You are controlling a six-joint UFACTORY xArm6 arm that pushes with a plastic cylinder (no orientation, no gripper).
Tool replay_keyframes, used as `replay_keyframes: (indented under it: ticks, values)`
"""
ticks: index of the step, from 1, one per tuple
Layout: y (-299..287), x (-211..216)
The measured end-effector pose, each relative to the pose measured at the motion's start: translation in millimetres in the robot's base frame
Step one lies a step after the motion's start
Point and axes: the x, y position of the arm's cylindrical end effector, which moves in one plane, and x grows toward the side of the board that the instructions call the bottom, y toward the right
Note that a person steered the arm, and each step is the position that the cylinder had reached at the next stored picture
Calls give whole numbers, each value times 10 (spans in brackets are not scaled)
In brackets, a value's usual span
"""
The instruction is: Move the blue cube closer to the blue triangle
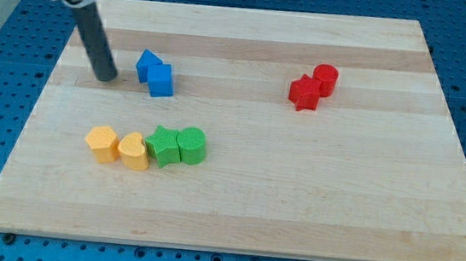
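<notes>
The blue cube (161,81) sits on the wooden board (296,188) at the upper left. The blue triangle (147,64) touches it on its upper left side. My tip (106,77) rests on the board to the left of both blue blocks, a short gap away from them. The dark rod rises from it toward the view's top left.
A red star-like block (304,92) and a red cylinder (325,79) touch at the upper right. Near the lower left stand in a row a yellow block (102,144), a yellow heart-like block (133,151), a green star-like block (161,146) and a green cylinder (190,144).
</notes>
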Motion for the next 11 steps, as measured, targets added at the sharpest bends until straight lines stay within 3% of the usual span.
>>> replay_keyframes:
  ticks: [2, 3, 4, 5, 6, 7, 10, 11]
  values:
    - [836, -367]
    - [839, -466]
    - [101, -374]
    - [-192, -21]
    - [-4, 452]
    - [425, 640]
    - [1484, -170]
    - [1498, -17]
